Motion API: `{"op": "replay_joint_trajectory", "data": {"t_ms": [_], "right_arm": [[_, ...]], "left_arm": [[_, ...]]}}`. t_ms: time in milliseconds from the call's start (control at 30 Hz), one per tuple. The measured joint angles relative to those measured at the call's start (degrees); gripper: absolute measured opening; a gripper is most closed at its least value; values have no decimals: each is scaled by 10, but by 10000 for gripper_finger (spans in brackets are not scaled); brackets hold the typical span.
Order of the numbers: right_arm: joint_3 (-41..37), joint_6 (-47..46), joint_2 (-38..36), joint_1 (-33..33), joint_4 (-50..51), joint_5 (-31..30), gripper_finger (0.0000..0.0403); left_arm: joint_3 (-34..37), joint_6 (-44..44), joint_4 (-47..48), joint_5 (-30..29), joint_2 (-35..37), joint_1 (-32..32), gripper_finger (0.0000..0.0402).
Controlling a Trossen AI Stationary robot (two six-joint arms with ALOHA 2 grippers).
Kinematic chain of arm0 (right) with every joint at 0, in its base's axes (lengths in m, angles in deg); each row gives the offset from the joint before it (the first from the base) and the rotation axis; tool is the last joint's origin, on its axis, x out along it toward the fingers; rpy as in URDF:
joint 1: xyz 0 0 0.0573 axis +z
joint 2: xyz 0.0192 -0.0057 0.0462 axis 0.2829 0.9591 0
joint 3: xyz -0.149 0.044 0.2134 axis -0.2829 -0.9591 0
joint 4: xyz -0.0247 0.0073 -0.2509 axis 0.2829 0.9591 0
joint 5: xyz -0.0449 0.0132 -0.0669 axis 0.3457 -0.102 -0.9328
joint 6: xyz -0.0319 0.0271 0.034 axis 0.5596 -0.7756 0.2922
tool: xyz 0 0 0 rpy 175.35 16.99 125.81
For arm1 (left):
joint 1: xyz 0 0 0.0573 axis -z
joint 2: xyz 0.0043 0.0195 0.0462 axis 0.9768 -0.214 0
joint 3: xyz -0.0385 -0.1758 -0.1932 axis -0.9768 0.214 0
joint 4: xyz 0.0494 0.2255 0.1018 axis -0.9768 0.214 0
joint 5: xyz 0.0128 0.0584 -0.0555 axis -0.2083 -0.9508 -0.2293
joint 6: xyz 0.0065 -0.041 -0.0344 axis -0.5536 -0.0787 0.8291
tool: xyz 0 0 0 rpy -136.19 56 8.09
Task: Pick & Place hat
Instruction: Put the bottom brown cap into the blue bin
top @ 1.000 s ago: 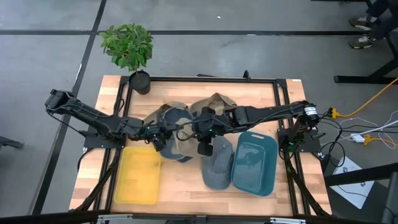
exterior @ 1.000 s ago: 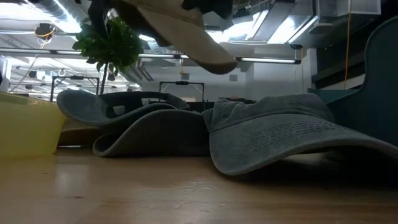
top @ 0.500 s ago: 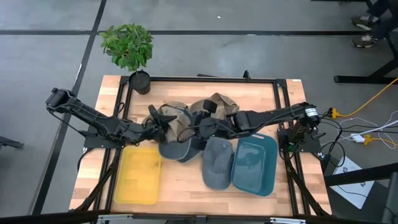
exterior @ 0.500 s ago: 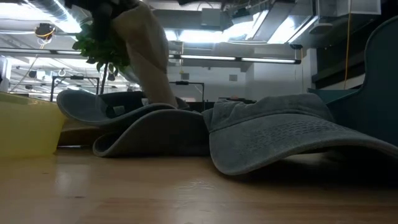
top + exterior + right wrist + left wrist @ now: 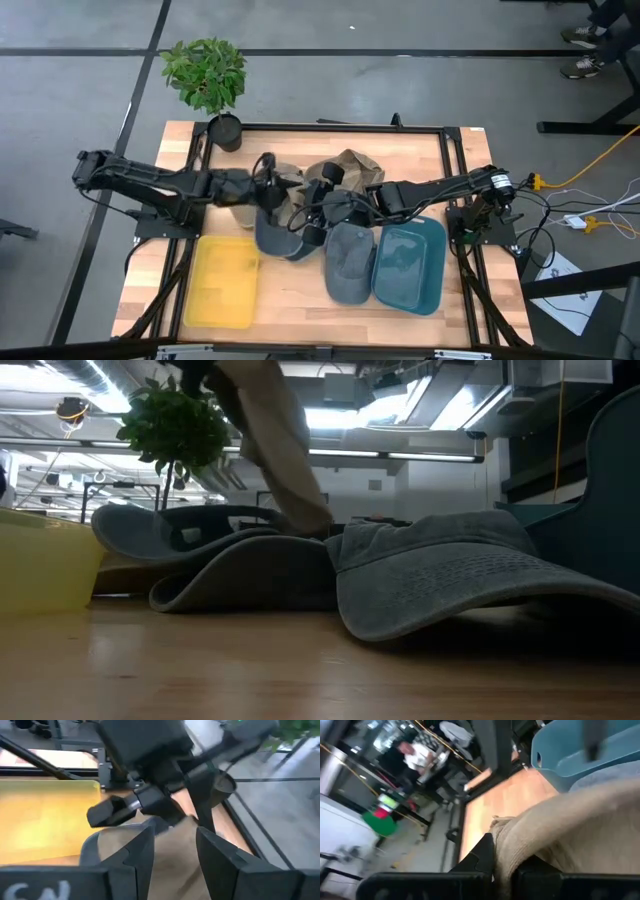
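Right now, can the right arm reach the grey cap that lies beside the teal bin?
Probably yes. The right end effector hovers open just left of the grey cap, with its fingers either side of the tan hat. The left end effector is shut on the tan hat, farther from the teal bin.

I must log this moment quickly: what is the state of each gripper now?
Left gripper: shut on the tan fabric hat, lifted over the table.
Right gripper: open, fingers either side of the tan hat.
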Motion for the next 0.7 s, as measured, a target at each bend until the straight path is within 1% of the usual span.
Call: {"op": "replay_joint_trajectory", "data": {"t_ms": [67,233,433,600,700], "right_arm": [[0,0,0,0,0,-13,145],[0,-10,4,0,-5,-63,145],[0,-10,30,-4,-3,-120,145],[0,23,40,-5,1,-192,145],[0,30,39,-5,0,-198,145]], "left_arm": [[-10,4,5,4,-11,-23,10],[-31,15,7,-50,-42,-50,10],[-47,33,8,-63,-56,-40,12],[-51,22,14,-81,-51,-25,12],[-51,9,28,-100,-45,-15,12]]}}
